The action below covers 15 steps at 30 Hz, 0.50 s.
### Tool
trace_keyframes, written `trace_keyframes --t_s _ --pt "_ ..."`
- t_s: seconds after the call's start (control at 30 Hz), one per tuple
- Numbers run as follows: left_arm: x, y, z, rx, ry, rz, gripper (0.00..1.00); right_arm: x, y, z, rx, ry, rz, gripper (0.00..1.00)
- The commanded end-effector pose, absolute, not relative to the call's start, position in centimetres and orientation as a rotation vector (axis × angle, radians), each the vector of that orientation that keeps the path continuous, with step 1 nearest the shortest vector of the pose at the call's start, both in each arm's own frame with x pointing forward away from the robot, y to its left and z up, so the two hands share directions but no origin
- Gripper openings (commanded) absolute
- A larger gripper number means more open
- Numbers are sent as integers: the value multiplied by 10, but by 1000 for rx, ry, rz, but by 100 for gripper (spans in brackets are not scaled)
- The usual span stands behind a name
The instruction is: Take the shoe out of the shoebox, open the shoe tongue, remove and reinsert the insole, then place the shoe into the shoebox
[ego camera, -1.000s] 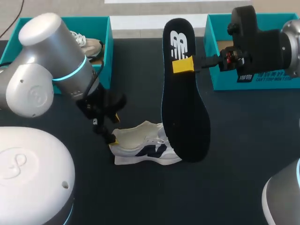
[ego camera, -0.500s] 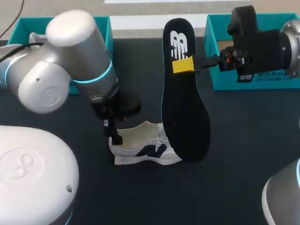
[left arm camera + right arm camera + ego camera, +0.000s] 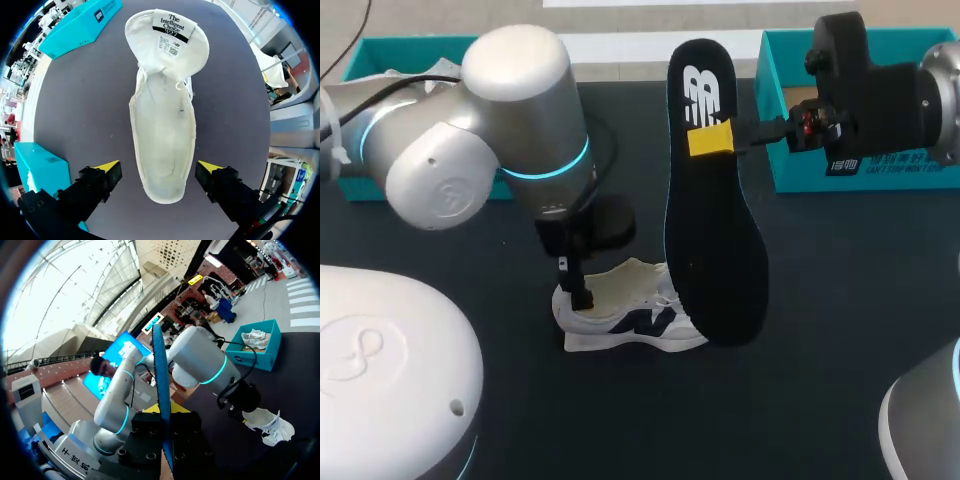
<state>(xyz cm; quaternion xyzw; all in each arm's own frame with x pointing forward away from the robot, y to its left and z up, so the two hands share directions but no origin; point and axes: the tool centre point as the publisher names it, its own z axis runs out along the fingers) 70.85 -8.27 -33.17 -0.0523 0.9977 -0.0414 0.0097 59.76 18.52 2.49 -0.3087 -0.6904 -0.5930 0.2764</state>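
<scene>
**Head view.** The white and navy low-top shoe (image 3: 630,322) stands on the dark table (image 3: 820,330), outside both boxes. The left fingers (image 3: 582,296) hang at its heel, though their spread is hard to judge from here. The right fingers (image 3: 710,138) clamp the long black foam insole (image 3: 715,240) near its heel end. It is held above the shoe with the broad toe end pointing down. A white logo is printed on the insole's heel. The teal cardboard shoebox (image 3: 865,178) behind the right arm has black lettering on its front wall. A second teal box (image 3: 380,48) sits at the far left.

**Left wrist view.** The shoe (image 3: 162,135) lies straight ahead with its bare pale footbed exposed. The tongue is folded forward, showing a sewn label with black print. The left fingers (image 3: 107,166) are spread wide, one yellow tip on each side of the heel, and neither touches it.

**Right wrist view.** The insole (image 3: 161,390) appears edge-on, pinched between the right fingers (image 3: 176,408). The shoe (image 3: 265,426) lies well ahead on the table.

The step in hand looks like reinsertion. To do it well, the left fingers should probably close on the heel collar first so the shoe cannot slide. The right arm should then tilt the insole and feed the toe end in under the folded tongue. The heel end should be pressed flat last, taking care not to snag the tongue or laces.
</scene>
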Motion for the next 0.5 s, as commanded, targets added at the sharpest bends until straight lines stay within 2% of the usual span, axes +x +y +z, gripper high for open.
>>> trace_keyframes --t_s 0.03,0.5 --pt "710 -88 -333 -185 3105 -111 100 601 190 26 -831 -1858 -1586 0" --pt "710 -88 -333 -185 3105 -111 100 601 190 26 -831 -1858 -1586 0"
